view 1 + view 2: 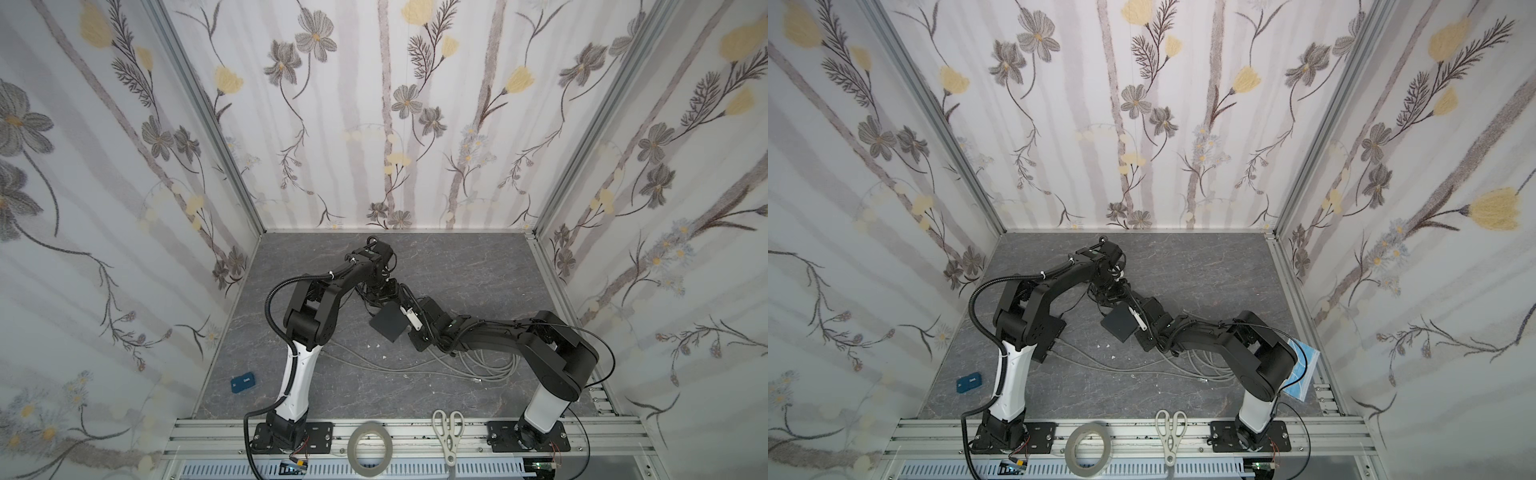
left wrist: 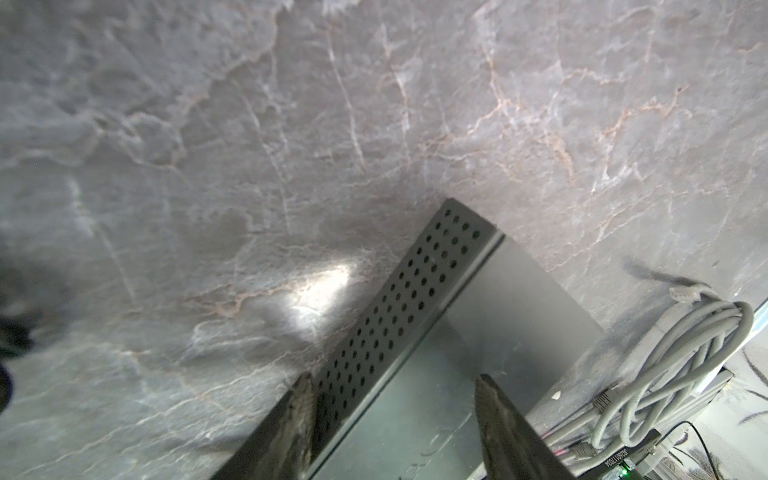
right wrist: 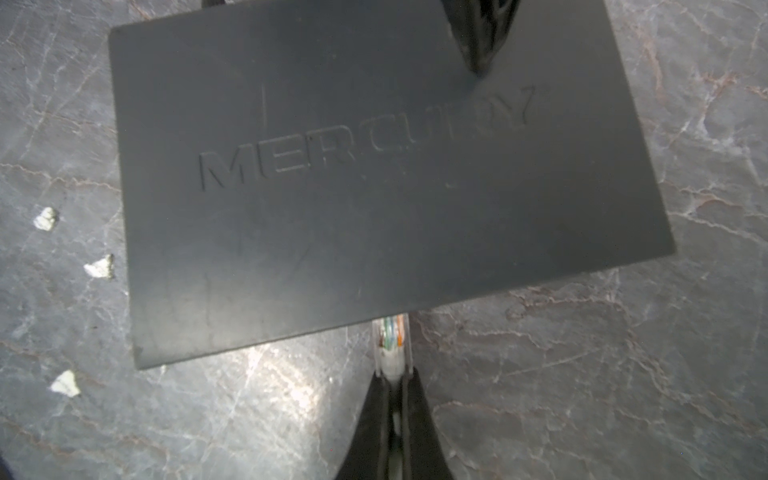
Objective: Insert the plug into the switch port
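Right end effector point(image 3: 395, 374), shut on the plug point(image 3: 392, 340), points it straight into the switch point(image 3: 374, 187) edge just ahead. Left end effector point(image 2: 394, 378), fingers closed on the switch, holds it up.

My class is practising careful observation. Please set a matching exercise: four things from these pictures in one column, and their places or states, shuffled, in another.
Things: 1 plug; 2 switch; 3 scissors; 4 cable bundle.
States: A lying on the front rail; B pinched in the right end effector; C coiled on the table; D MERCURY embossed on top.
Pairs: 1-B; 2-D; 3-A; 4-C.
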{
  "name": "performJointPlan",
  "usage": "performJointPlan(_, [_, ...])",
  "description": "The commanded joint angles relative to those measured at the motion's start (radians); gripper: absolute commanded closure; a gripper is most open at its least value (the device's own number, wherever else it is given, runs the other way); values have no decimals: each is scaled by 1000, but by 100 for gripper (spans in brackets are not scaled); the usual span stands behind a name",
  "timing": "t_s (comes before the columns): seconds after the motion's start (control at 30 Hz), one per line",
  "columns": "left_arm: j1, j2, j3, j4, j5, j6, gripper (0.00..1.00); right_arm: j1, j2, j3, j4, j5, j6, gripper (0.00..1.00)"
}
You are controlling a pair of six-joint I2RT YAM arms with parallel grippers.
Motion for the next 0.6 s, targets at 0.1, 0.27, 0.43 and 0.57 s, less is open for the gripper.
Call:
performJointPlan(0.1, [-2,-7,-2,-1,30,-8,38,2,-2,-2,-23,-63,-15,100])
performJointPlan(0.27, [-2,-8,-2,-1,31,-10,38,2,-12,-16,12,-76,-1,100])
performJointPlan(0.43, [-2,-6,-3,-2,32,-10,38,2,3,-8,11,-35,4,100])
performJointPlan(0.57, [-1,-4,-2,-1,35,-12,38,3,7,5,-1,34,11,100])
